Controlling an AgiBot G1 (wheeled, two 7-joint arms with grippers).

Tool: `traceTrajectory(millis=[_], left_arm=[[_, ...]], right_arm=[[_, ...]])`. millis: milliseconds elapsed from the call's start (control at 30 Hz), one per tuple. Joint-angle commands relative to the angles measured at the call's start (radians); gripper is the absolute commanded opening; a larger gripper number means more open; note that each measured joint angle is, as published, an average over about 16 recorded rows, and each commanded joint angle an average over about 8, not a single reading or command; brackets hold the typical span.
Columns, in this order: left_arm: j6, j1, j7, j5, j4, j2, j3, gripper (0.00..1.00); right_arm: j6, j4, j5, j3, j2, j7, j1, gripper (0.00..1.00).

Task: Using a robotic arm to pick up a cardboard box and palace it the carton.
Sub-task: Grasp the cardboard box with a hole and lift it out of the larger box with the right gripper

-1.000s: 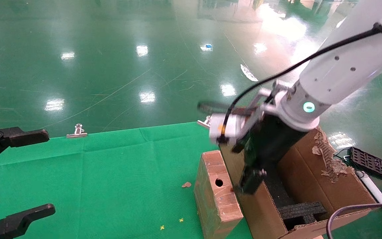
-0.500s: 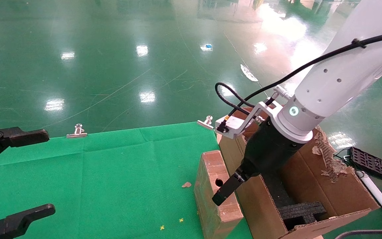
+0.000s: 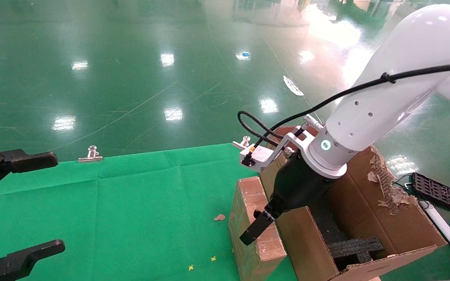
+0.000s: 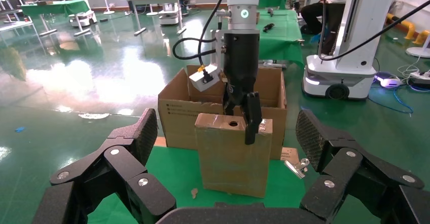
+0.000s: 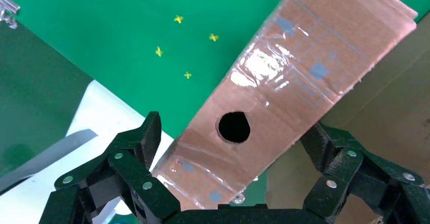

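The small cardboard box (image 3: 248,195) stands upright on the green cloth, its narrow taped face with the round hole on top, against the carton's (image 3: 365,207) left wall. My right gripper (image 3: 260,224) on the white robotic arm (image 3: 373,113) is open and straddles the box's top face, one finger down its near side. In the right wrist view the box (image 5: 284,97) lies between the spread fingers of the right gripper (image 5: 236,133). My left gripper (image 3: 41,205) is open and parked at the far left. The left wrist view shows the box (image 4: 232,155), carton (image 4: 177,117) and right gripper (image 4: 243,112).
Black foam blocks (image 3: 356,248) sit inside the carton, whose right flap is torn. Binder clips (image 3: 90,154) (image 3: 241,143) hold the cloth's far edge. A cardboard scrap (image 3: 220,217) lies on the cloth. A black grid panel (image 3: 440,193) lies on the floor at right.
My right arm swung left from over the carton's left edge to above the small box, and its open gripper came down around the box's top face. The left arm has not moved.
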State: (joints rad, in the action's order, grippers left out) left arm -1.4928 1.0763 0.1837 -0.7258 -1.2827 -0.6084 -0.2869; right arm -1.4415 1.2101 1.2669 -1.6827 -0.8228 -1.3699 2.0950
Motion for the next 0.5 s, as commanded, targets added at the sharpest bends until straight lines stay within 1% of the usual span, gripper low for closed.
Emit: traceTrajectory(millis=[33,133,200,267,300,400,467,500], left_arm=[[0.0,0.0,0.0,0.0,0.0,0.0,0.0,0.95],[0.0,0.0,0.0,0.0,0.0,0.0,0.0,0.73],[0.0,0.0,0.0,0.0,0.0,0.0,0.0,0.53],[0.0,0.0,0.0,0.0,0.0,0.0,-0.001,0.32],[0.0,0.0,0.0,0.0,0.0,0.0,-0.001,0.23],[0.0,0.0,0.0,0.001,0.0,0.0,-0.001,0.07],[0.0,0.0,0.0,0.001,0.0,0.0,-0.001,0.01],[0.0,0.0,-0.001,0.001,0.0,0.0,-0.001,0.0]], right_arm=[[0.016,0.013,0.01,-0.001,0.001,-0.007,-0.005,0.0],[0.021,0.027,0.022,-0.006,0.002,-0.017,-0.006,0.0],[0.022,0.036,0.031,-0.01,0.002,-0.024,-0.006,0.0],[0.022,0.045,0.04,-0.015,0.002,-0.03,-0.006,0.0],[0.022,0.05,0.045,-0.017,0.002,-0.033,-0.006,0.0],[0.022,0.062,0.056,-0.022,0.003,-0.041,-0.006,0.0],[0.021,0.068,0.061,-0.024,0.004,-0.045,-0.006,0.0],[0.021,0.071,0.065,-0.026,0.004,-0.047,-0.006,0.0]])
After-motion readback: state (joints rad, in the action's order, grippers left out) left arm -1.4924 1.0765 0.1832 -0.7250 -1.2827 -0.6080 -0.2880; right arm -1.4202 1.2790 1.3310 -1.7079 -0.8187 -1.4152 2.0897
